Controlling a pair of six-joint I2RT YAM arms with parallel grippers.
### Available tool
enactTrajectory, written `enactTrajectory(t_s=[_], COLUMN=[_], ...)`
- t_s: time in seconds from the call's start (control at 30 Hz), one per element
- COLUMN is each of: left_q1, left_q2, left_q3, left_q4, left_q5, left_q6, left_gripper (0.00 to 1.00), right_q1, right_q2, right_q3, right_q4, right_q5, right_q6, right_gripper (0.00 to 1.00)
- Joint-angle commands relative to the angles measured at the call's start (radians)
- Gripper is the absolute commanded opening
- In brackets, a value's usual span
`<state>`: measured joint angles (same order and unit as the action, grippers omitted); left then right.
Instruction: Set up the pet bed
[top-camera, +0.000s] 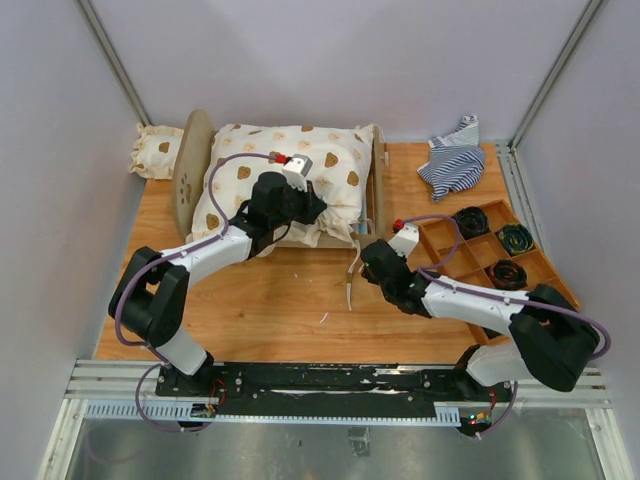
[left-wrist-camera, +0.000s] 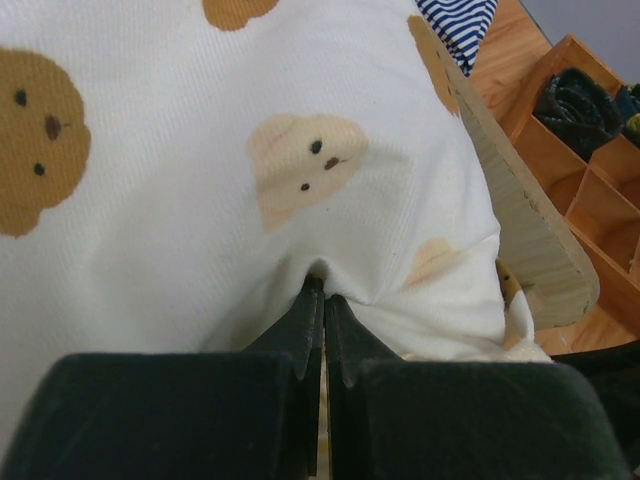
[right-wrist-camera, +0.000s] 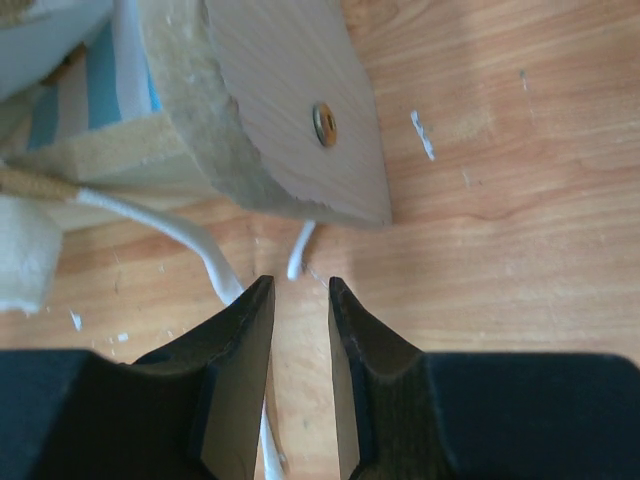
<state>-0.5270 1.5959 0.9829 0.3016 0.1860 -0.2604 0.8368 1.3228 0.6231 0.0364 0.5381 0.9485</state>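
The pet bed (top-camera: 378, 190) stands at the back of the table, with a rounded wooden end board at each end. A large cream bear-print cushion (top-camera: 250, 160) covers its base. My left gripper (top-camera: 314, 212) is shut on a fold of that cushion (left-wrist-camera: 300, 160) near its front right corner, next to the right end board (left-wrist-camera: 530, 240). My right gripper (top-camera: 364, 262) is open and empty, low over the table by the bed's front right corner. In the right wrist view the end board (right-wrist-camera: 290, 110), a strip of the blue-striped base (right-wrist-camera: 95, 90) and a white cord (right-wrist-camera: 190, 240) lie just ahead of the fingertips (right-wrist-camera: 262, 295).
A small bear-print pillow (top-camera: 155, 150) lies to the left of the left end board. A striped cloth (top-camera: 455, 162) lies at the back right. A compartmented wooden tray (top-camera: 440, 240) with dark coiled items stands at the right. The white cord (top-camera: 350, 285) trails onto the table.
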Motion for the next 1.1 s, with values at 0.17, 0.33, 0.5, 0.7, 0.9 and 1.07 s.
enactTrajectory(t_s=[0.17, 0.33, 0.5, 0.7, 0.9, 1.07], left_q1=[0.001, 0.001, 0.001, 0.004, 0.004, -0.011], left_q2=[0.024, 0.029, 0.026, 0.002, -0.103, -0.247], left_q3=[-0.002, -0.007, -0.012, 0.001, 0.001, -0.130], left_q4=[0.013, 0.019, 0.023, -0.015, -0.144, -0.175], left_q5=[0.013, 0.021, 0.022, -0.029, -0.140, -0.064], left_q6=[-0.033, -0.052, -0.073, -0.113, -0.151, -0.173], left_gripper=[0.01, 0.00, 0.01, 0.10, 0.43, 0.52], right_q1=[0.018, 0.012, 0.013, 0.013, 0.014, 0.013], right_q2=[0.231, 0.345, 0.376, 0.225, 0.073, -0.060], right_q3=[0.067, 0.113, 0.111, -0.036, -0.123, -0.120], right_q4=[0.143, 0.195, 0.187, 0.177, 0.149, 0.136], right_q5=[0.210, 0.227, 0.210, 0.157, -0.025, -0.163], right_q6=[0.174, 0.172, 0.160, 0.058, -0.113, -0.169], right_gripper=[0.31, 0.31, 0.19, 0.00, 0.00, 0.00])
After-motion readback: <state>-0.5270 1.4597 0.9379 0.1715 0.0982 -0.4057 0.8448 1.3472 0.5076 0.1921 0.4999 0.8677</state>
